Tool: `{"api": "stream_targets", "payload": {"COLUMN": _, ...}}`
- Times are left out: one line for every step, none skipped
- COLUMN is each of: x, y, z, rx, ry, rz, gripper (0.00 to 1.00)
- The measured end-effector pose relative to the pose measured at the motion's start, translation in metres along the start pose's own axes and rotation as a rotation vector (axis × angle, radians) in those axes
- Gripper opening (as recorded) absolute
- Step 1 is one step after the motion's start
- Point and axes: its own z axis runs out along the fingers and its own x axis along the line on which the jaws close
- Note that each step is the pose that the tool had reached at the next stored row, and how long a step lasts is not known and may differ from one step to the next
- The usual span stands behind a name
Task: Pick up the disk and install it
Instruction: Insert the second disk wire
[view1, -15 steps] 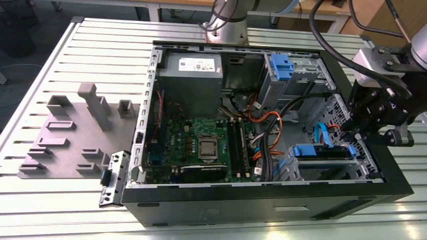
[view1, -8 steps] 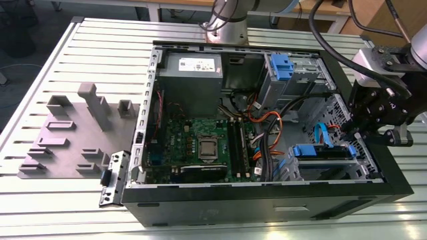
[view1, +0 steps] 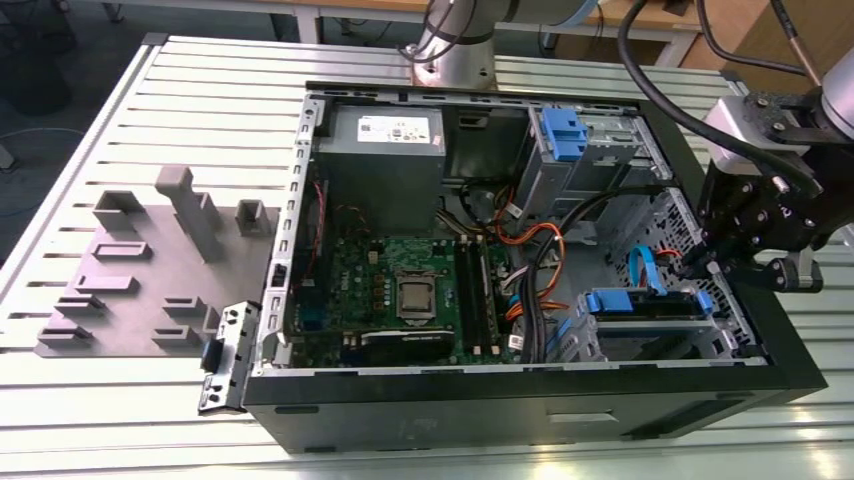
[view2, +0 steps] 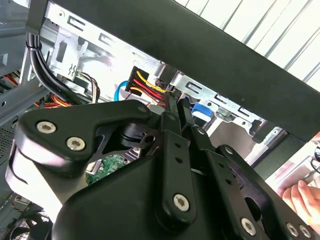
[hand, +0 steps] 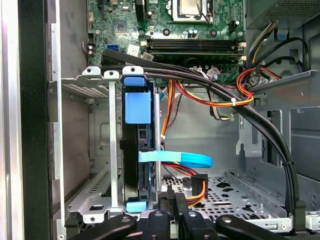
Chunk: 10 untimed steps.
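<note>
Slatted table bears the open case, disk caged; claw closed, empty.

Disk mostly hidden in cage — edge-on.

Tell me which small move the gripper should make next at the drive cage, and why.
Probably a short retreat, straight back from the drive cage. In the first wrist view the disk already stands inside the cage, while the gripper sits beside it, close to the blue data cable and the power connector. A sideways move could snag them.
</note>
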Motion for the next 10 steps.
{"api": "stream_targets", "payload": {"x": 0.0, "y": 0.0, "z": 0.0, "rx": 0.0, "ry": 0.0, "rz": 0.0, "gripper": 0.16}}
{"api": "stream_targets", "payload": {"x": 0.0, "y": 0.0, "z": 0.0, "rx": 0.0, "ry": 0.0, "rz": 0.0, "gripper": 0.16}}
{"api": "stream_targets", "payload": {"x": 0.0, "y": 0.0, "z": 0.0, "rx": 0.0, "ry": 0.0, "rz": 0.0, "gripper": 0.16}}
{"api": "stream_targets", "payload": {"x": 0.0, "y": 0.0, "z": 0.0001, "rx": 0.0, "ry": -0.0004, "rz": 0.0, "gripper": 0.16}}
{"api": "stream_targets", "payload": {"x": 0.0, "y": 0.0002, "z": 0.0001, "rx": -0.0001, "ry": -0.0016, "rz": 0.0, "gripper": 0.16}}
{"api": "stream_targets", "payload": {"x": 0.0, "y": 0.0008, "z": 0.0002, "rx": 0.0001, "ry": -0.0025, "rz": 0.0, "gripper": 0.16}}
{"api": "stream_targets", "payload": {"x": 0.0001, "y": 0.0017, "z": 0.0001, "rx": 0.0006, "ry": -0.0028, "rz": 0.0, "gripper": 0.16}}
{"api": "stream_targets", "payload": {"x": 0.0001, "y": 0.0031, "z": 0.0, "rx": 0.0015, "ry": -0.0031, "rz": 0.0, "gripper": 0.16}}
{"api": "stream_targets", "payload": {"x": 0.0001, "y": 0.0049, "z": 0.0001, "rx": 0.0027, "ry": -0.0035, "rz": 0.0, "gripper": 0.16}}
{"api": "stream_targets", "payload": {"x": 0.0002, "y": 0.007, "z": 0.0, "rx": 0.0041, "ry": -0.0036, "rz": 0.0, "gripper": 0.16}}
